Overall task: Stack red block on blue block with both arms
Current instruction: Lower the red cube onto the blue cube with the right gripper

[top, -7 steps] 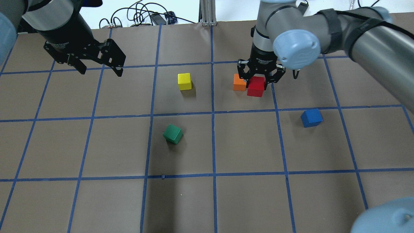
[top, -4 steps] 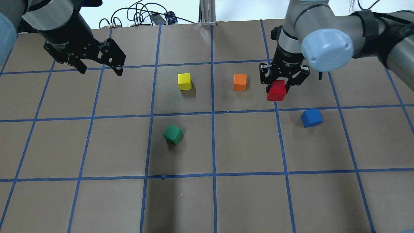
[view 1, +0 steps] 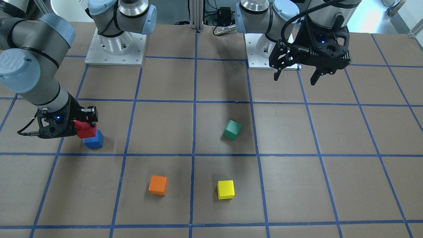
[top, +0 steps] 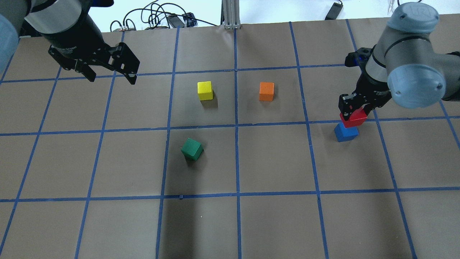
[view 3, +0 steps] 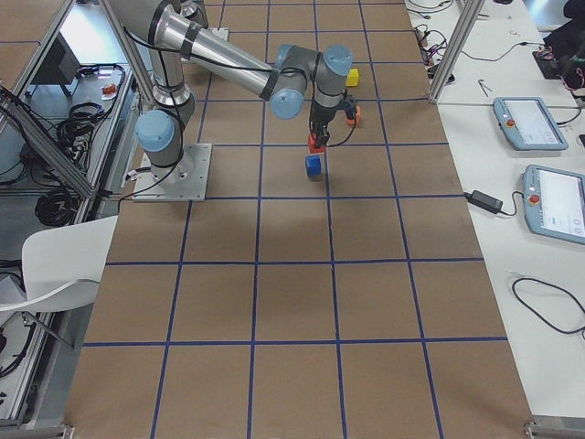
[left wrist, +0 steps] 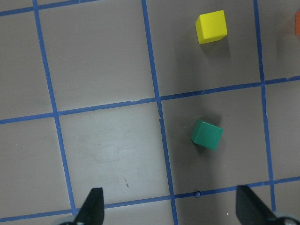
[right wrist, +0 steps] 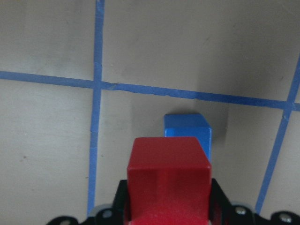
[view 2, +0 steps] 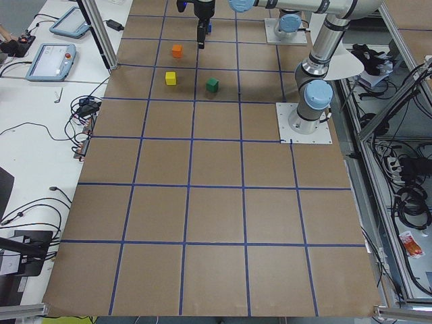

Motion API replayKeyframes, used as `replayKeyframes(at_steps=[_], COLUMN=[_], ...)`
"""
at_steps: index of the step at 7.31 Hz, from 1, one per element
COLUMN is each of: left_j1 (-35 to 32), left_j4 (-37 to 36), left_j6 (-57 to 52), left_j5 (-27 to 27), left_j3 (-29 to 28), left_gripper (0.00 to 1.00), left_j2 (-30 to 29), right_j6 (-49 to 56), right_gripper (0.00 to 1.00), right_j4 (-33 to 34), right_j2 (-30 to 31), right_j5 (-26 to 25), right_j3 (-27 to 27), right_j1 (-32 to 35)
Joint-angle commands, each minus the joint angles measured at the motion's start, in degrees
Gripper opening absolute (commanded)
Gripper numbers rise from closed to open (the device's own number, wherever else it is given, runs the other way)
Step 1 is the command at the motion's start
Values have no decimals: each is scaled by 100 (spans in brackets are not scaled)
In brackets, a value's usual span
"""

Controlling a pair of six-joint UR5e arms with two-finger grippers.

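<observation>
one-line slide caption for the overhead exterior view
Right gripper holds the red block over the blue block; left gripper hangs open; yellow cube, orange cube, green cube lie between them.

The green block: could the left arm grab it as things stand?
Probably yes. The left pincer hangs open and empty, the green block stands alone, and nothing lies between the two.
</observation>
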State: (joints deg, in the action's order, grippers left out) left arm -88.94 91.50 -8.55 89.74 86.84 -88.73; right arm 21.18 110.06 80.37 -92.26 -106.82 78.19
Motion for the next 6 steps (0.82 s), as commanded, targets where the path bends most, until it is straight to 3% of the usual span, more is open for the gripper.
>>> replayKeyframes(at_steps=[1,3,6], left_j1=[-1,-1,-1], left_j4=[0,0,0], left_j6=[3,3,3], left_j5=[-18,-27,-19], left_j3=[0,-18,0], left_gripper=[100,100,100], left_j2=[14,14,23], right_j6=[141,185,106], right_gripper=[0,0,0], right_j4=[68,803,921], right_j2=[-39,-48,-127], right_j5=[-81,-99,-90], right_j3=[-137,-487,-542], right_j1=[-49,-49,-49])
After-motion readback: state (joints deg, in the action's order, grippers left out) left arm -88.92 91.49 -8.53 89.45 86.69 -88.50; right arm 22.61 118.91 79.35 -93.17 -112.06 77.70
